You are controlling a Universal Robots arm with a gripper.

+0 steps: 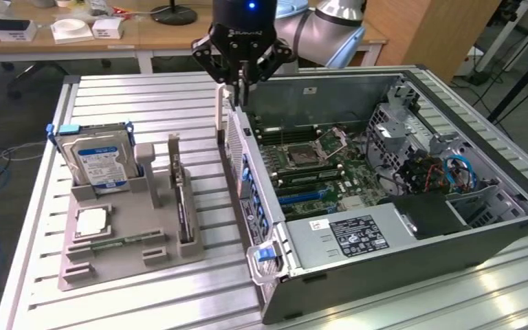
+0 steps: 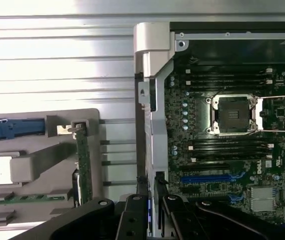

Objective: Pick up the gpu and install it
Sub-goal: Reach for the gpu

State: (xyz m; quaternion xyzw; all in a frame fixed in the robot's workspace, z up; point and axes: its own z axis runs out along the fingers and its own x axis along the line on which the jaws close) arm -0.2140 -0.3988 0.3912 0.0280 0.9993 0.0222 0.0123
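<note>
One gripper (image 1: 239, 93), upper centre of frame, jaws slightly apart, empty, just over rear wall of PC case (image 1: 411, 271). Gpu (image 1: 183, 206) upright in grey tray (image 1: 113, 265), lower left, well apart. Risk: tips clip wall on descent; narrow gap could land on card's top edge, tilting it.

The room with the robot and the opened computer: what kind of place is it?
Most likely a robotics lab or workshop. A robot arm hangs over an opened computer case on a slotted metal table, spare parts stand in a grey holder, and a cluttered desk sits behind.
</note>
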